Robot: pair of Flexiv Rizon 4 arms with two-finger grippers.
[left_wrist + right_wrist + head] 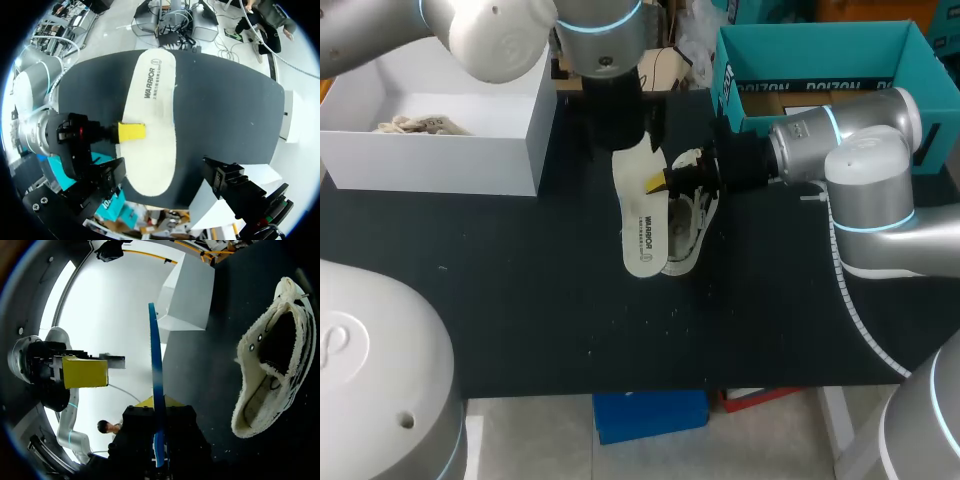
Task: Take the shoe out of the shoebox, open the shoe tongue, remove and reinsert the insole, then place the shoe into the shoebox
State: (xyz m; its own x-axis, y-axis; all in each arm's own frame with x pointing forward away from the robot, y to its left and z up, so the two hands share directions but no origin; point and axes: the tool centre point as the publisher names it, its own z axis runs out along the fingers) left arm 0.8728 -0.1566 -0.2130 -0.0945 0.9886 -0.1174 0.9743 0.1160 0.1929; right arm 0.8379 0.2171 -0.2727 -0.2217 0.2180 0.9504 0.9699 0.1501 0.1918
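Right pincer (660, 182) clamps insole (642, 238) over shoe (696, 226); left pincer (165, 175) wide above; white box (430, 160), teal box (728, 70) behind

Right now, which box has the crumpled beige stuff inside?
The white cardboard box on the left arm's side: a crumpled beige wad lies inside it. The teal cardboard box on the right shows none.

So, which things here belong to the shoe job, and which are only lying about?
Job: insole, shoe, white box, likely the shoebox.
Lying about: teal box, pale bundle inside the white box.
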